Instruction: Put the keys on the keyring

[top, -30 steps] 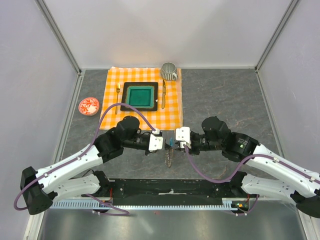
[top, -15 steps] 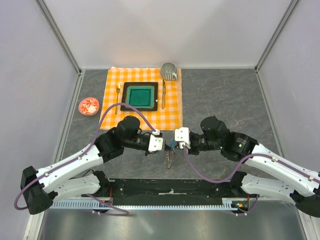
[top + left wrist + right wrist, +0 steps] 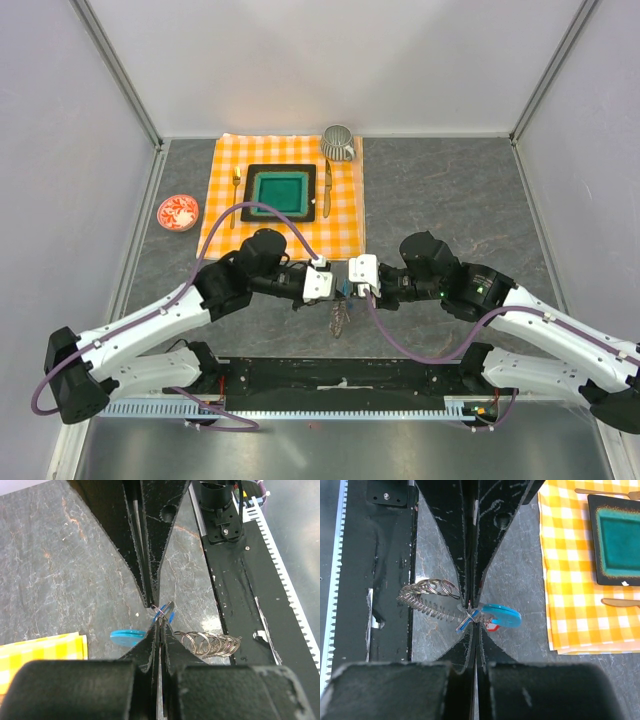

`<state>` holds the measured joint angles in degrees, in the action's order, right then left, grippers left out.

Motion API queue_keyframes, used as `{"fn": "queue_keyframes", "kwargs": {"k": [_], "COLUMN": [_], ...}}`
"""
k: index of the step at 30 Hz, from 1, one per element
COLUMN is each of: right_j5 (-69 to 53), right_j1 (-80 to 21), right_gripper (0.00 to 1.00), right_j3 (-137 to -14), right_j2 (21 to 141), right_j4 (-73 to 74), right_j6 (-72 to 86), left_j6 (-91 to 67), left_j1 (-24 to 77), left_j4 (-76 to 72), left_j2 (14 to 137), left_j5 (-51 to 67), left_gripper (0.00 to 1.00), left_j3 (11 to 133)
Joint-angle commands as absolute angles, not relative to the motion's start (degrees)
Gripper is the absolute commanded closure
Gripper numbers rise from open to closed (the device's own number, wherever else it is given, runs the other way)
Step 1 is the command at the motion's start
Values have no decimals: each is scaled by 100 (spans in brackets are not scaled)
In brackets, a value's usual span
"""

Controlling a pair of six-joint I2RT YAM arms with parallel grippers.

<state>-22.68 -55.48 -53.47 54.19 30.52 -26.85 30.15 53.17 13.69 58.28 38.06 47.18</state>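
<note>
Both grippers meet tip to tip well above the grey table, just in front of the arm bases. My left gripper point(image 3: 336, 290) point(image 3: 161, 617) is shut on the end of the keyring point(image 3: 207, 644), a silvery coil of rings trailing toward the black base rail point(image 3: 340, 318) point(image 3: 427, 600). My right gripper point(image 3: 348, 288) point(image 3: 476, 623) is shut on the keys at the same spot, where a thin blue-edged key point(image 3: 465, 621) crosses its tips. A curved bright-blue tag point(image 3: 501, 615) point(image 3: 129, 636) and a small red tag point(image 3: 492, 626) hang beside the tips.
An orange checked cloth point(image 3: 285, 225) lies behind, carrying a green square plate point(image 3: 278, 192), a gold fork point(image 3: 236, 185), a gold knife point(image 3: 326, 190) and a grey cup point(image 3: 338, 142). A small red-and-white dish point(image 3: 178, 212) sits at the left. The black base rail point(image 3: 300, 375) runs close below the coil.
My right gripper's jaws have closed from partly open onto the keys. The left arm has shifted slightly right, still shut.
</note>
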Motion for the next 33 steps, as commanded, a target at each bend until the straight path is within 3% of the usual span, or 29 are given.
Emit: {"fn": "queue_keyframes", "kwargs": {"k": [1,11,24,33], "right_j5": [-2391,-2206,-1636,-1608], "right_j1": [-5537,-5546,-5546,-5546], "right_gripper": [100,100,100,100], "right_j3": [-5608,-5467,-5291,-5168], "right_j2": [5388,5440,5221,5150], "right_j4": [2839,2830,2540,2531], "right_j6": [-2725,-2733,-2523,-2452], "left_j6": [2813,1811,1845,2056], "left_j1": [5361,5353,5353,5353], "left_j4": [1292,98,-817,-1001], "left_j2": [5845,5345,4913,4781], "left_j5": [3323,2347,3067,2900], "left_gripper": [98,98,98,98], "left_j3": [5001,4361,3701,3551]}}
